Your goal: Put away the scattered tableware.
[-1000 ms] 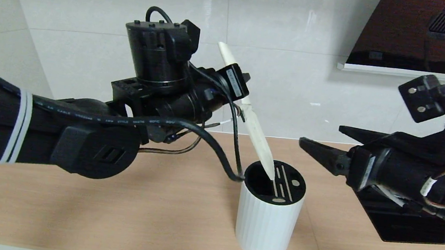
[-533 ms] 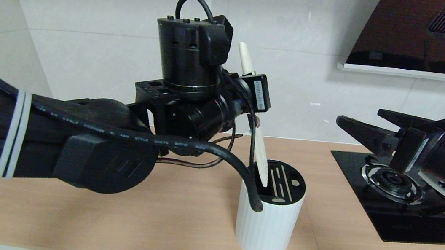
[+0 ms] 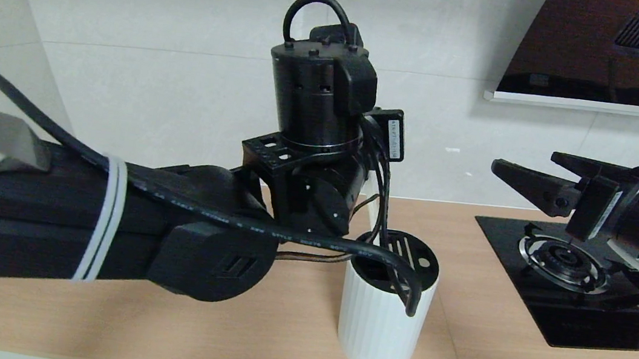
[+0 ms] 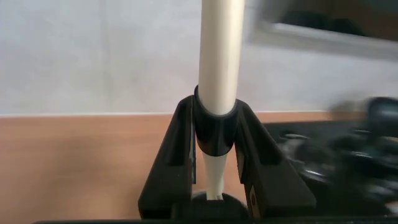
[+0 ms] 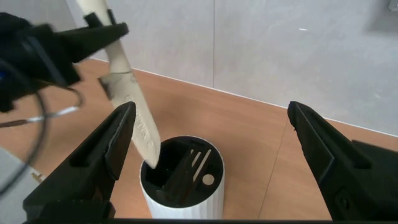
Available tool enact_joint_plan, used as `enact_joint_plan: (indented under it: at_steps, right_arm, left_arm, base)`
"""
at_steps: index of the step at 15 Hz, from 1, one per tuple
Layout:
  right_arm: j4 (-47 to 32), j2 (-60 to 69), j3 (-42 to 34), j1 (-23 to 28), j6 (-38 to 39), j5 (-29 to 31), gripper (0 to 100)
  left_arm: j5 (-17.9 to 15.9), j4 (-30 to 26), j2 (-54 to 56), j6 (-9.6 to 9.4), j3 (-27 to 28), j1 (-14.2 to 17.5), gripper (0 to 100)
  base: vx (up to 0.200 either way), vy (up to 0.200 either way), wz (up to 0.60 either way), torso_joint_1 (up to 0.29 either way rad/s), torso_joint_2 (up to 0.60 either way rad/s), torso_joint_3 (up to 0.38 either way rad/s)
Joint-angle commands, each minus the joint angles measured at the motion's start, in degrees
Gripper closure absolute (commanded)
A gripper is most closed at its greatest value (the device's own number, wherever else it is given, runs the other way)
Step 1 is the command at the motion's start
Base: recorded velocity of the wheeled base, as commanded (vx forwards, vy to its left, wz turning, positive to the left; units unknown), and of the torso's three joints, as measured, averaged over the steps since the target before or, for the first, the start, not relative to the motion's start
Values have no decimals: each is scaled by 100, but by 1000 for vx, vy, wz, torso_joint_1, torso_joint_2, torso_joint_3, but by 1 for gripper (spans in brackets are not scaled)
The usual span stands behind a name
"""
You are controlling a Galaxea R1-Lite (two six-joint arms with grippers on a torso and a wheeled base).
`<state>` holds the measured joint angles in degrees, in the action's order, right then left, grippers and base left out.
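Note:
My left gripper (image 4: 214,134) is shut on the round handle of a cream knife (image 4: 219,56), which it holds nearly upright. In the right wrist view the knife's blade (image 5: 138,118) slants down, and its tip is just above the large opening of the white ribbed holder (image 5: 183,186). That holder (image 3: 380,327) stands on the wooden counter, its black top cut with narrow slots. The left wrist hangs right above it and hides the knife from the head view. My right gripper (image 3: 524,161) stands open and holds nothing, level with the left wrist and off to the holder's right.
A black gas stove (image 3: 555,294) is set into the counter (image 3: 216,325) at the right, under my right arm. A dark range hood (image 3: 615,51) hangs on the tiled wall above it. Bare counter lies left of the holder.
My left arm has swung right over the holder, turning the knife more upright. My right gripper has drawn back to the right and risen.

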<state>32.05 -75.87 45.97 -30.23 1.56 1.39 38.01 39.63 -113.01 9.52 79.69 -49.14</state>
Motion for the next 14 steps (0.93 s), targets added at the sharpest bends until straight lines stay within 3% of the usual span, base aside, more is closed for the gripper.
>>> enact_joint_plan:
  at_steps: [1,4,14]
  right_arm:
    - [3,-41,8,9,2,2,0]
    - [3,-94,8,35,2,2,0]
    - [3,-182,0,35,2,-7,0]
  left_arm:
    - [66,238,-310,-143,29,-8,100]
    - [383,282,-459,-337,3,-122,100]
    - [488,326,-881,-310,91,-333,100]
  base:
    - [0,0,0,0,0,0]
    - [0,0,0,0,0,0]
    - [0,0,0,0,0,0]
